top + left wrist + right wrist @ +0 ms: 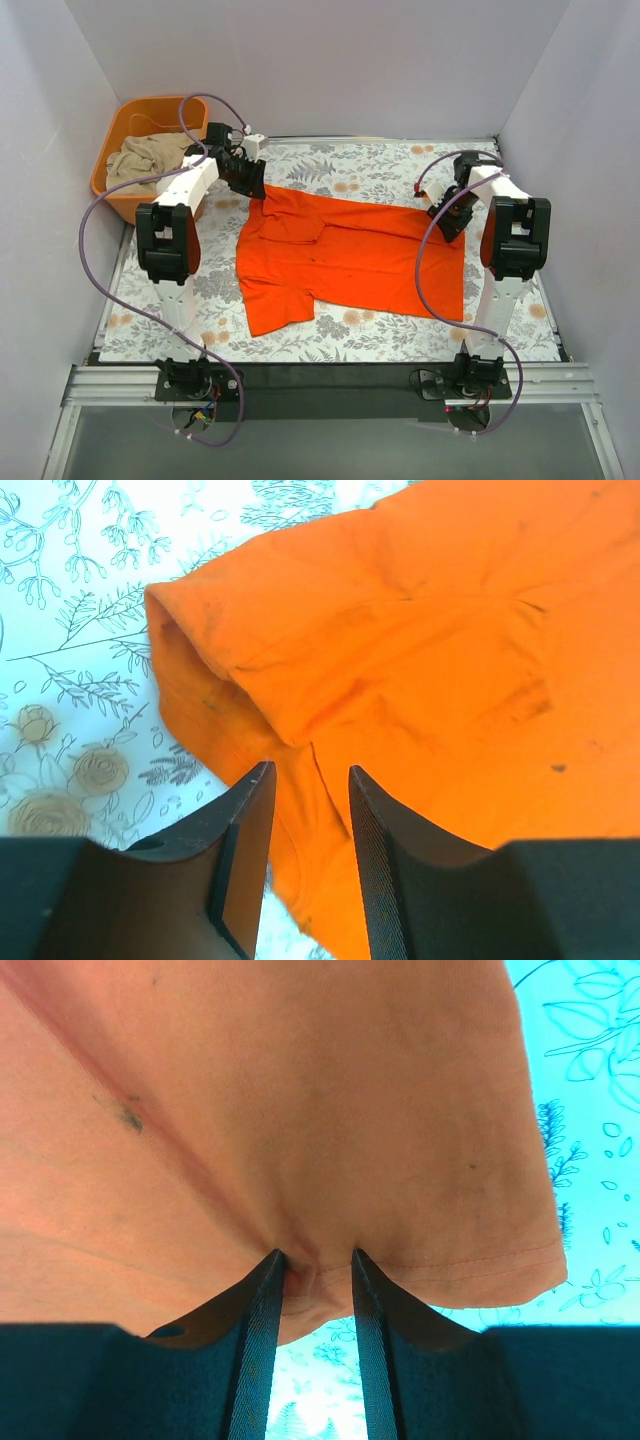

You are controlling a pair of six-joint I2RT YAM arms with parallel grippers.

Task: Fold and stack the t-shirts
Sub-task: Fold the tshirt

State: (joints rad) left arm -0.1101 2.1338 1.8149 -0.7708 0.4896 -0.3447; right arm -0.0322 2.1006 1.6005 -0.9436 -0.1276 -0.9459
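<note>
Orange-red t-shirt (350, 255) lies spread across the middle of the floral tablecloth (370, 170), its sleeved end toward the left of the top view and its hem toward the right.

At the upper left of that view an orange plastic tub (100, 175) sits off the cloth's corner with a crumpled beige cloth (140, 160) inside. Just right of the tub, the left gripper (256, 186) is at the shirt's upper-left corner, where the fabric draws to a point.

In the left wrist view the left gripper (310, 770) has its fingers (245, 830) a little apart, with a strip of the shirt (420, 650) between them. A sleeve opening gapes up and to the left, over the tablecloth (70, 600). Whether the pads are pinching the fabric cannot be told.

At the right of the top view the right gripper (445, 218) meets the shirt's upper-right corner. In the right wrist view the right gripper (315, 1255) has its fingers (262, 1300) parted around a bunched pleat of the shirt (300, 1110) beside the stitched hem. Creases fan up and left from the pleat, and the tablecloth (590, 1080) shows at the right edge.
</note>
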